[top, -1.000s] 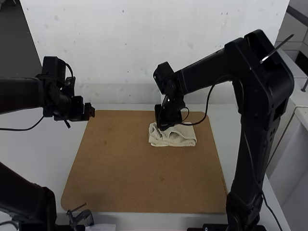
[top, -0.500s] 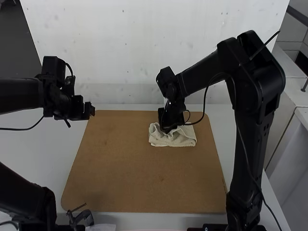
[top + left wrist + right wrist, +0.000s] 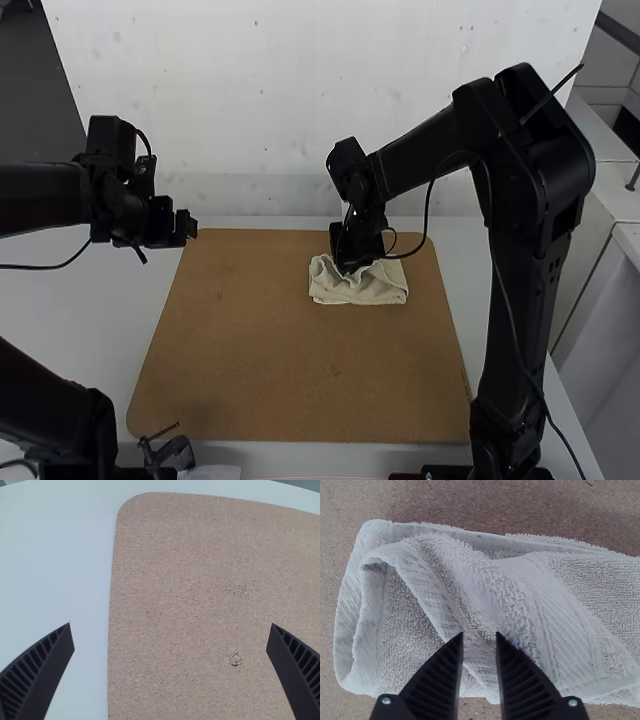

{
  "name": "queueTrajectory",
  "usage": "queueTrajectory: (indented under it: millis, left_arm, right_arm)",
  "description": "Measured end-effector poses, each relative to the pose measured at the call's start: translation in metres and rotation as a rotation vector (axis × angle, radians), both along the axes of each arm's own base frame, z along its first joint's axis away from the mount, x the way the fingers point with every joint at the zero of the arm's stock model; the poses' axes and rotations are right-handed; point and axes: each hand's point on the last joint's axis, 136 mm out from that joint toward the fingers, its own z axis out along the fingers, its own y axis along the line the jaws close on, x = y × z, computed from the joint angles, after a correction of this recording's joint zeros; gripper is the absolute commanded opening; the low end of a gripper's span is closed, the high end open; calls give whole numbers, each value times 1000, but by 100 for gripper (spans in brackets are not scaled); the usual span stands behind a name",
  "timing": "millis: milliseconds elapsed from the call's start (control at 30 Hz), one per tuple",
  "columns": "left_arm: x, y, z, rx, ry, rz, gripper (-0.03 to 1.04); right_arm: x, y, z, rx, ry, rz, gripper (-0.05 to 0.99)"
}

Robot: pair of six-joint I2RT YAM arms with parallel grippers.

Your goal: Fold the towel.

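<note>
Shifted slightly rightward since the earlier frame: black right hand (image 3: 348,268). Black left hand (image 3: 190,230) at far left corner of brown rectangular board (image 3: 290,370), fingers apart. Off-white terry towel (image 3: 375,288), folded and rumpled, on board's far right part. Right hand at towel, fingers narrowly apart.

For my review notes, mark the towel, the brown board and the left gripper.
Towel (image 3: 370,292): high view, near its front edge.
Brown board (image 3: 250,350): high view, bare surface.
Left gripper (image 3: 171,625): left wrist view, between its open fingertips.
</note>
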Motion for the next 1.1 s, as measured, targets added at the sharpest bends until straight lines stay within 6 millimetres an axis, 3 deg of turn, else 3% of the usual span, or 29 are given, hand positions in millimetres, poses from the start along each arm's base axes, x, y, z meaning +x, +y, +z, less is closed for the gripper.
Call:
queueTrajectory:
  millis: [100, 333, 533, 600, 700, 1100]
  left_arm:
    - [-1, 0, -1, 0, 1, 0, 100]
    - [-4, 0, -6, 5, 12, -5, 100]
    - [-3, 0, -1, 12, -4, -13, 100]
    - [-3, 0, 2, 13, -14, -14, 100]
    - [-3, 0, 2, 15, -16, -16, 100]
    - [-2, -1, 4, 12, -25, -24, 100]
  right_arm:
    - [-7, 4, -3, -6, 9, 17, 28]
    - [-17, 18, -3, -12, 6, 67, 28]
    - [-13, 11, -2, -58, -22, 61, 26]
    - [-12, 9, -2, -74, -29, 62, 13]
    - [-11, 7, -7, -91, -27, 63, 2]
    - [-13, 5, -13, -105, -12, 64, 2]
